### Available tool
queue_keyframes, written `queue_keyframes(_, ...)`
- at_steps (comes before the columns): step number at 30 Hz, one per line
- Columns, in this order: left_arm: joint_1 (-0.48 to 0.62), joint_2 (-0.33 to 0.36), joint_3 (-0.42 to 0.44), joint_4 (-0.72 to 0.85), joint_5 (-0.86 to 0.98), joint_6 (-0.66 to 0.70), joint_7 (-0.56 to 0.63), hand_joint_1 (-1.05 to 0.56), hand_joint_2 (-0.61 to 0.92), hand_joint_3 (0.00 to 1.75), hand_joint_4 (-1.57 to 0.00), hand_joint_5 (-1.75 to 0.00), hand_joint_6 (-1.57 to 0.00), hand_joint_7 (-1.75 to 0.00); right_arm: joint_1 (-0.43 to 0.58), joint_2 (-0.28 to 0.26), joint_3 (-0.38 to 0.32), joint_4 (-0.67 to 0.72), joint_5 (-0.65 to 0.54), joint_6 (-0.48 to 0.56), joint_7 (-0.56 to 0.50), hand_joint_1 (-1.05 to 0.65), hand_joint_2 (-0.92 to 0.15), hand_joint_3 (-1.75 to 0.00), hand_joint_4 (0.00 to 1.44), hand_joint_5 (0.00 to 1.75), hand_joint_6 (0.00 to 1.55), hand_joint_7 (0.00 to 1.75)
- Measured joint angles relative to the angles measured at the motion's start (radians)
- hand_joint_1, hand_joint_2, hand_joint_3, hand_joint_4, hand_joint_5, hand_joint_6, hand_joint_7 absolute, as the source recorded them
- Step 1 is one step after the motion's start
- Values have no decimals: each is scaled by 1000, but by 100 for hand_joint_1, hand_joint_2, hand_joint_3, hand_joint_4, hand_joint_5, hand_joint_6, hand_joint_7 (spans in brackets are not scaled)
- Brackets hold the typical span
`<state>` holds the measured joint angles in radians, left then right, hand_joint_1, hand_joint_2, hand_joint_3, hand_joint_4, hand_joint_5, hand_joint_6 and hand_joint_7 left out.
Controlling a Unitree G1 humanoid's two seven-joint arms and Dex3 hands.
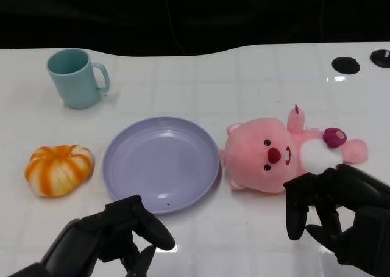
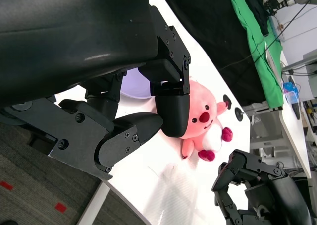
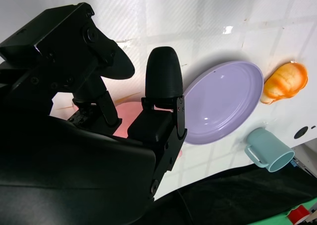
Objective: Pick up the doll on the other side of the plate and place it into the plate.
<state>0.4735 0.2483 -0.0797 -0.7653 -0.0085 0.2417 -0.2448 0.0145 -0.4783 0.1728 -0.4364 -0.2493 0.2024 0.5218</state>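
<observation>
- At 3 o'clock of the plate [image 1: 160,165], just beside its rim, lies the pink doll [image 1: 274,156].
- Right hand [image 1: 338,213] hovers at the doll's near edge, fingers apart, holding nothing.
- Left hand [image 1: 116,237] sits below the plate's near rim, fingers nearly closed, empty.
- Bare table [image 1: 244,75] lies beyond the plate.

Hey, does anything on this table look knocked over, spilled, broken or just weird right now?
Nothing looks spilled or broken. The pink doll lies flat on its back beside the plate, which holds nothing. The teal mug stands upright and the orange pumpkin toy sits intact. The right hand hovers by the doll, not gripping it.
</observation>
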Motion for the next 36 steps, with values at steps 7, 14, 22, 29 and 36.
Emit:
queue_keyframes(7,-6,5,2,3,-4,0,0,-24,64,94,-63,-171,-69,-138,-4,0,0,9,-2,-7,-1,0,-40,-127,82,174,80,135)
queue_keyframes(14,-10,13,4,10,-5,-3,0,-23,65,96,-65,-174,-66,-140,-6,1,2,18,-15,-7,-12,0,-38,-127,82,174,80,134)
queue_keyframes(22,-9,12,5,21,-7,-19,0,-21,64,96,-67,-170,-67,-138,-7,67,-40,23,0,-26,-111,-8,-68,-54,63,85,64,44)
queue_keyframes(29,-10,11,4,22,-7,-18,0,-22,63,98,-65,-170,-68,-138,-71,51,-66,18,-39,72,-116,-42,-92,-14,18,64,34,6)
queue_keyframes(36,-12,12,7,21,-10,-15,0,-21,63,98,-64,-172,-68,-139,-139,-47,-34,-2,-170,161,-58,-56,-92,-5,6,51,23,0)
